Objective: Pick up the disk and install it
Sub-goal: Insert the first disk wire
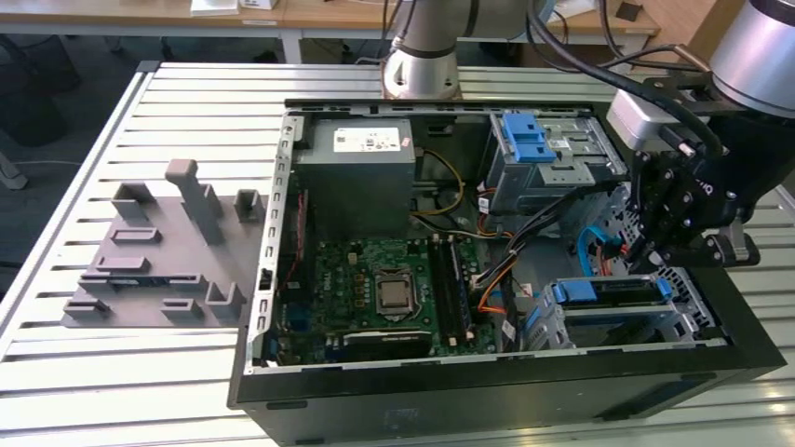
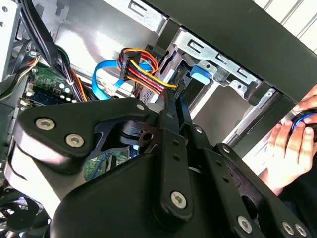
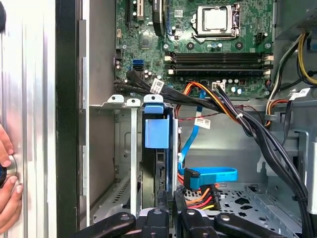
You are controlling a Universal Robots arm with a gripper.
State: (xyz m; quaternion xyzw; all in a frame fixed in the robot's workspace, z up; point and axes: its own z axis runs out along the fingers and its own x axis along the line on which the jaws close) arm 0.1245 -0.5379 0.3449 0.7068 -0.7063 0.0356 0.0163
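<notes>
An open computer case [image 1: 497, 391] lies on the slatted tabletop [image 1: 74, 372], filling the middle and right of the exterior view. The disk [image 1: 612, 291] sits upright in the drive cage [image 1: 677, 326] at the lower right of the case, its blue bracket along the top edge. In the first wrist view the disk [image 3: 157, 163] stands edge-on at lower centre, between the metal walls of the cage [image 3: 124, 148], its blue tab facing the camera.

The end effector [image 1: 677, 256] hangs at the right of the exterior view, just above and behind the cage. In the first wrist view its black fingers [image 3: 161, 198] stand close together at the bottom centre, right at the disk's near edge; I cannot tell whether they grip it or merely touch it.

A grey tray [image 1: 162, 261] with upright slots sits at the left on the tabletop, right beside the case. The motherboard [image 1: 372, 289] lies in the case's centre. A person's hand [image 2: 290, 148] shows at the right edge of the second wrist view, outside the case wall.
</notes>
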